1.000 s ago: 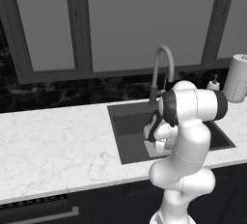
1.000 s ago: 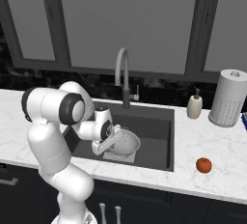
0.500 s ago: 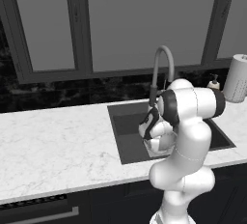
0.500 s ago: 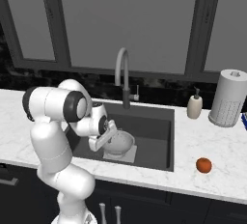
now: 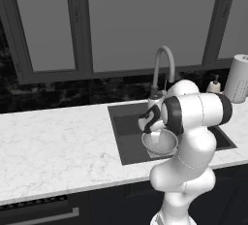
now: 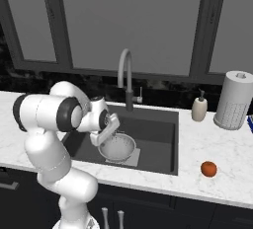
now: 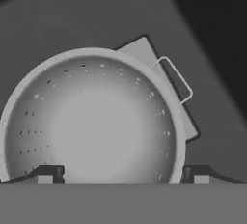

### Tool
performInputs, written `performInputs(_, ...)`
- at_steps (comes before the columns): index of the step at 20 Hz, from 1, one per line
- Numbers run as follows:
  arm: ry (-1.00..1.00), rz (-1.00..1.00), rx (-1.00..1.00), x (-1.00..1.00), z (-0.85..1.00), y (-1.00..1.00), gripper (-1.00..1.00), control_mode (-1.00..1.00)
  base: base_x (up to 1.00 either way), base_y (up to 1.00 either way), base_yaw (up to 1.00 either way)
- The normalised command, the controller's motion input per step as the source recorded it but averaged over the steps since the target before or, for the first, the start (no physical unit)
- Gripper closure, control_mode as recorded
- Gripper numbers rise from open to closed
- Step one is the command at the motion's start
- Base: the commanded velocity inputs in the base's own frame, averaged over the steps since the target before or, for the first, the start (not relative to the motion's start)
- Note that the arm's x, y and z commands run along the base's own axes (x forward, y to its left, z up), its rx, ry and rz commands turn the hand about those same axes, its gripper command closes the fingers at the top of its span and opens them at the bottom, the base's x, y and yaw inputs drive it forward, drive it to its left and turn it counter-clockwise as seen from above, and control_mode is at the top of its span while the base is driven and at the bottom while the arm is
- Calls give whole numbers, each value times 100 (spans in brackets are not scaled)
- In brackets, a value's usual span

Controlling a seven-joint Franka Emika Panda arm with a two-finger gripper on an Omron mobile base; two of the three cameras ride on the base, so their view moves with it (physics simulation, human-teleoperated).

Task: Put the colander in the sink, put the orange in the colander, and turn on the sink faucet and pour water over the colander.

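- Fingers [image 7: 48, 174] spread wide above the colander [image 7: 94, 121], each tip clear of its rim
- Colander sits upright in the sink [image 6: 158, 129], on the lighter square at the bottom
- Orange [image 6: 209, 169] lies on the counter [image 6: 222, 178], right of the sink
- Sink faucet [image 6: 126, 77] arches behind the basin

Gripper [image 7: 123, 174] agape (fingers wide), pointing down
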Motion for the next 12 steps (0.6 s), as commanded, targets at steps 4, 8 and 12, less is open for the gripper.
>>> performInputs(4, -23, -26, 0, -70, 98, 17, -100, -100, 0, 0, 0)
performInputs(8, -11, -17, 0, -59, 100, 22, -100, -100, 0, 0, 0)
performInputs(12, 2, -3, 2, -50, 100, 9, -100, -100, 0, 0, 0)
